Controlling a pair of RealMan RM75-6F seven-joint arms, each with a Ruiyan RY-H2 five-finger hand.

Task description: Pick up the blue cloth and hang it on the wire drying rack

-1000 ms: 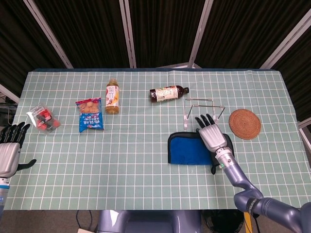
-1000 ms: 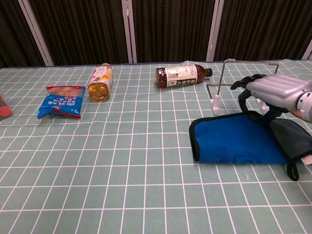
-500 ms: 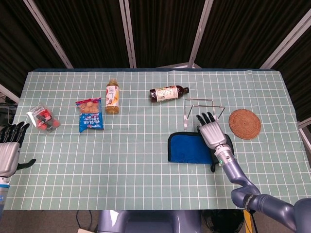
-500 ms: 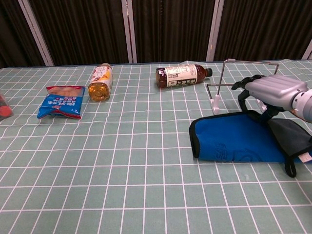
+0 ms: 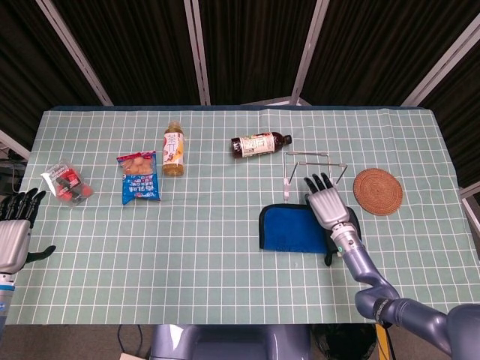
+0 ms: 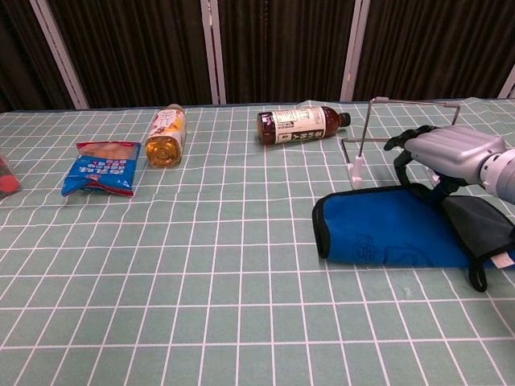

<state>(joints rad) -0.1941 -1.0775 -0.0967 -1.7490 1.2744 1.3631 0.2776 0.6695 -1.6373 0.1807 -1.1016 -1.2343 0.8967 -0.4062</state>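
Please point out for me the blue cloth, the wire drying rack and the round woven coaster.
blue cloth (image 6: 386, 235), chest view, middle of the blue panel.
wire drying rack (image 6: 364, 122), chest view, left upright wire.
round woven coaster (image 5: 377, 190), head view, centre of the disc.

Honestly nothing's readable here. The dark bottle (image 6: 300, 125) lying at the far side has a white label with print, and the blue snack bag (image 6: 102, 166) maybe has characters, but both are too blurry.
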